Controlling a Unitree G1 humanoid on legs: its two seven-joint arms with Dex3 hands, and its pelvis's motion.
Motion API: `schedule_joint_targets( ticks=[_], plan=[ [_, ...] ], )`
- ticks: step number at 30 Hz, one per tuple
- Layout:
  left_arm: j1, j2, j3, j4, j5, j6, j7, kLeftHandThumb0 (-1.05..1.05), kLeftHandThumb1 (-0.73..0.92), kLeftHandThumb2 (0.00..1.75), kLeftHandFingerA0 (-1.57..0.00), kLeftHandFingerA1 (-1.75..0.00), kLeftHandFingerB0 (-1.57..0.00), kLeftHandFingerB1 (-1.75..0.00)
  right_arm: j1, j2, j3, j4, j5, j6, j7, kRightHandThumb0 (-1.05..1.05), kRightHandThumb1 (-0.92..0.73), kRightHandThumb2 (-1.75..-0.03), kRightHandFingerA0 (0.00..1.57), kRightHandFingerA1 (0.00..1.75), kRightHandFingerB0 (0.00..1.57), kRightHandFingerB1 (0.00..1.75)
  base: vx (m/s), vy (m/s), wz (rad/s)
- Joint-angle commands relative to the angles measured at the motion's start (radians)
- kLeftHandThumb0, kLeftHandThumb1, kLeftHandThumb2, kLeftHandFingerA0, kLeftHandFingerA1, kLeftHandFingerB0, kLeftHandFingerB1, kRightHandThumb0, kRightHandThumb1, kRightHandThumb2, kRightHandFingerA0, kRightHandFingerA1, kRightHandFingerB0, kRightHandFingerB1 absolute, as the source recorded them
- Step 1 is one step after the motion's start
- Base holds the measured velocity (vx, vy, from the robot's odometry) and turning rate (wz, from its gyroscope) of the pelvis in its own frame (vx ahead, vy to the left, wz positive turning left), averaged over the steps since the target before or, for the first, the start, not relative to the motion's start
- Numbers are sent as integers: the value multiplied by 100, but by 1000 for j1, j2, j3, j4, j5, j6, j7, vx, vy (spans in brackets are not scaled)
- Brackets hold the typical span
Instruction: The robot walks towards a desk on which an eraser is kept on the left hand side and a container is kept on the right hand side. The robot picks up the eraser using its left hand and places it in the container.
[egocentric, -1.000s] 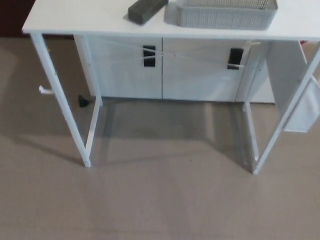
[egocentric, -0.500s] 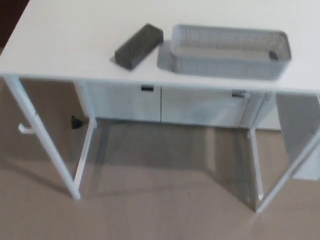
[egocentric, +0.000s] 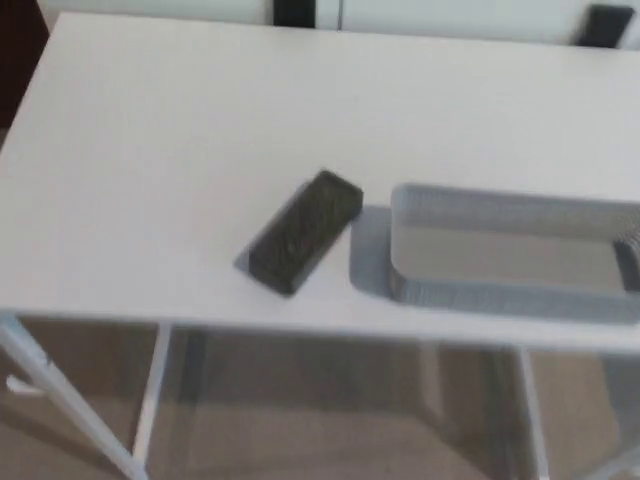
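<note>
**Eraser and container on the worktop, no hand in sight**

From where I stand, neither of the robot's hands nor any part of its arms shows in the head view, so I cannot tell how its fingers are set or what pose the arms hold.

The dark eraser (egocentric: 304, 232) lies flat and slantwise on the white worktop (egocentric: 150, 150), near its front edge. The grey mesh container (egocentric: 515, 255) stands just beside it on the right, close but apart, cut off by the picture's right edge. Below the front edge, white legs (egocentric: 150, 410) and beige floor (egocentric: 330, 440) show, blurred.
</note>
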Motion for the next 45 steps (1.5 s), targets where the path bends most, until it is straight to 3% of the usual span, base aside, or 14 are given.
schedule_joint_targets(
  ticks=[1, 16, 32, 33, 45],
  plan=[
    [16, 16, -5, -18, 14, -30, 2, -22, 56, 57, -44, -39, -35, -35, 2, -11, 2, 3, -8, -28, -12, -36, -48, -54, 51, 59, 44, 52, 493, 72, 94],
    [43, -1, -16, -44, -28, -13, -76, -20, 54, 56, -43, -39, -37, -34, 6, -11, 9, 8, -6, -36, -2, -36, -48, -54, 50, 59, 42, 52, 302, 159, -19],
    [72, 8, -32, -69, -27, -11, -127, -20, 53, 55, -46, -40, -39, -35, -3, -3, 19, 6, -17, -20, -10, -36, -48, -54, 51, 60, 43, 51, -134, 0, 2],
    [71, 6, -31, -66, -28, -10, -126, -19, 53, 55, -46, -40, -39, -35, -2, -2, 17, 1, -15, -15, -10, -40, -37, -73, 48, 65, 40, 58, -69, -133, 10],
    [71, 14, -37, -65, -7, -20, -112, -28, 47, 62, -43, -44, -37, -40, 1, -4, 23, -3, -28, -21, -14, -40, -38, -74, 49, 65, 40, 58, -96, 148, -5]
  ],
)
